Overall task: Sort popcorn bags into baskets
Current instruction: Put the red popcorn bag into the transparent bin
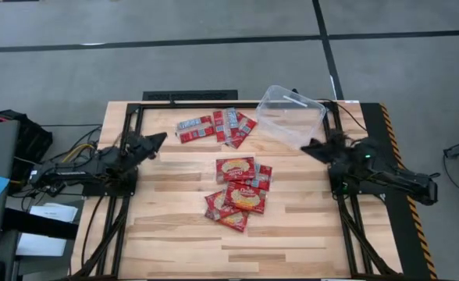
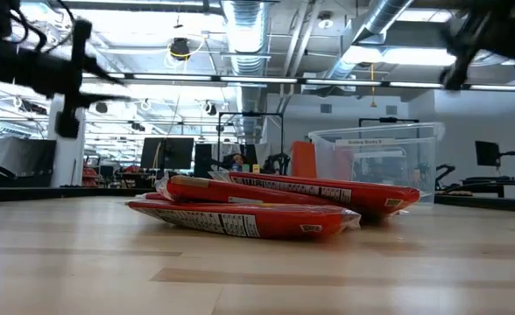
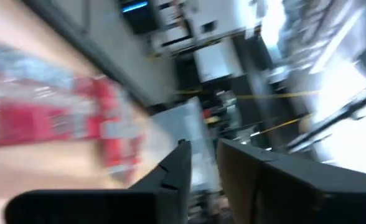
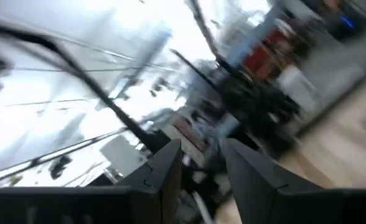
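One clear tub (image 1: 290, 116) upper right; popcorn bags in two heaps, roughly four upper centre (image 1: 215, 126), six mid-frame (image 1: 240, 192). Left gripper (image 1: 158, 140) and right gripper (image 1: 311, 146) flank the surface (image 1: 175, 226), fingers slightly apart, empty.

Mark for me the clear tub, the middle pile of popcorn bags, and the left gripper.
clear tub (image 1: 290, 115): high view, on its see-through floor.
middle pile of popcorn bags (image 1: 242, 191): high view, on the top packet's cream oval.
left gripper (image 1: 163, 138): high view, at the tips of its fingers, over the table's left side.
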`<state>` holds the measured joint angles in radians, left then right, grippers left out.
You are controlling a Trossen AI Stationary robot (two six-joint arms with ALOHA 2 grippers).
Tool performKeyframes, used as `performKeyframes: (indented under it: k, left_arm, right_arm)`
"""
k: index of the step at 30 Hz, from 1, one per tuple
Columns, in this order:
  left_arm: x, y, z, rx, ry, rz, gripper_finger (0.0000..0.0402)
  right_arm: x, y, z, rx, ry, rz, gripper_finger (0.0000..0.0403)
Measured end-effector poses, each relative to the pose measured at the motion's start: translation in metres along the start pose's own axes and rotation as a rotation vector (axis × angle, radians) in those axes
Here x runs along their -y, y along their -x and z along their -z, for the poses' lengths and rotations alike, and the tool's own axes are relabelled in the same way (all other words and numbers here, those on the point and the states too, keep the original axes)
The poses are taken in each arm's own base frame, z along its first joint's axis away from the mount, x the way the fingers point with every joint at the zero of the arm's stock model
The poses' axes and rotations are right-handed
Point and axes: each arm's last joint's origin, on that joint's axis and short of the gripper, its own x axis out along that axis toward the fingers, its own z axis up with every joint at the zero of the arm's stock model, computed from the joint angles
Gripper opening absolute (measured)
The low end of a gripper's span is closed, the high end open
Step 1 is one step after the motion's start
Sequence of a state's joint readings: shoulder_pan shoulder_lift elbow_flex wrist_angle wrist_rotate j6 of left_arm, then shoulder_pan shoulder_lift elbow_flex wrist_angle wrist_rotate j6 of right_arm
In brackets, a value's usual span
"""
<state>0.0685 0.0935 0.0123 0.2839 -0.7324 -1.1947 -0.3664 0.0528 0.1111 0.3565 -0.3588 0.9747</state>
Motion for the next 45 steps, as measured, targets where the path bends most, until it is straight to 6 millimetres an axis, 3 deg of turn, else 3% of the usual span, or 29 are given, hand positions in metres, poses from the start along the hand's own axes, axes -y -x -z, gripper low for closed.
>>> performKeyframes:
  k: [3,6,10,14,21,25,29,37,45]
  left_arm:
    - [0.019,-0.001,-0.006,0.038,-0.029,0.087,0.0120]
    - [0.047,-0.004,-0.013,0.040,-0.097,0.141,0.0163]
    - [0.078,-0.015,-0.013,-0.048,-0.243,0.114,0.0216]
    - [0.096,-0.028,-0.007,-0.202,-0.397,-0.036,0.0249]
    - [0.106,-0.044,0.000,-0.399,-0.565,-0.215,0.0262]
    - [0.103,-0.052,0.002,-0.457,-0.611,-0.222,0.0262]
    - [0.099,-0.057,0.000,-0.495,-0.612,-0.224,0.0262]
    - [0.096,-0.063,-0.009,-0.518,-0.673,-0.205,0.0257]
    - [0.095,-0.065,-0.009,-0.566,-0.746,-0.172,0.0256]
  right_arm:
    - [-0.026,-0.003,-0.020,0.056,0.128,-0.033,0.0159]
    - [-0.048,-0.011,-0.040,0.055,0.261,0.047,0.0160]
    - [-0.058,-0.037,-0.059,-0.150,0.362,0.239,0.0166]
    - [-0.048,-0.066,-0.058,-0.482,0.350,0.422,0.0189]
    - [-0.016,-0.128,-0.023,-0.856,0.358,0.455,0.0243]
    - [0.000,-0.163,-0.001,-0.975,0.426,0.420,0.0242]
    - [0.013,-0.191,0.009,-1.067,0.443,0.428,0.0229]
    - [0.006,-0.235,-0.003,-1.079,0.539,0.364,0.0213]
    - [-0.012,-0.252,-0.033,-0.984,0.593,0.336,0.0214]
